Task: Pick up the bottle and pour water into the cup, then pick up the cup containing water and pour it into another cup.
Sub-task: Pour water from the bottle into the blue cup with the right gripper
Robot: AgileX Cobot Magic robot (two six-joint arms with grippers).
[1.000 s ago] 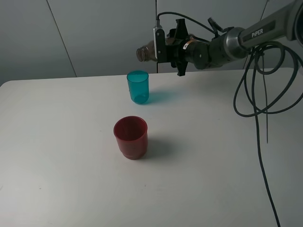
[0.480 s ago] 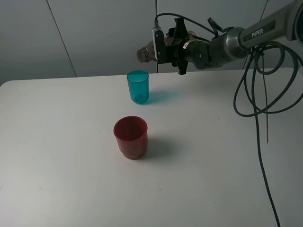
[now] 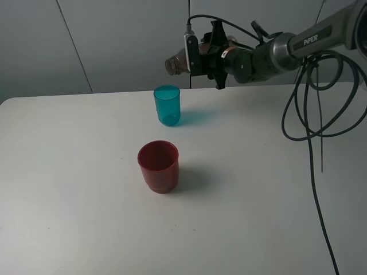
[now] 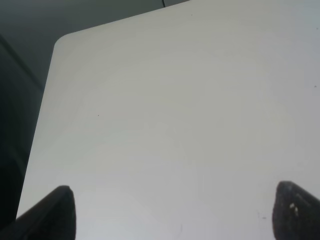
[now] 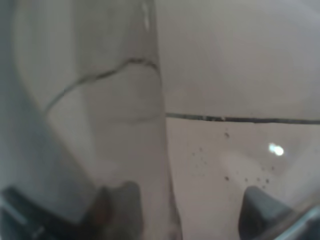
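Observation:
My right gripper [image 3: 198,52] is shut on the smoky grey-brown bottle [image 3: 175,63]. It holds the bottle tipped almost level in the air, with the neck pointing left, above and slightly behind the teal cup [image 3: 167,105]. The teal cup stands upright on the white table [image 3: 74,189]. The red cup [image 3: 159,166] stands upright nearer the front, apart from it. In the right wrist view the translucent bottle [image 5: 100,100] fills the picture between my dark fingertips [image 5: 116,202]. My left gripper [image 4: 175,215] is open and empty over bare table, with neither cup in its view.
Black cables [image 3: 312,114] hang from the right arm over the table's right side. A grey panelled wall [image 3: 114,40] stands behind the table. The left wrist view shows the table's rounded corner [image 4: 62,42] and a dark drop beyond it.
The right gripper has turned a little and tipped the bottle's neck very slightly further down. Both cups have stayed where they were.

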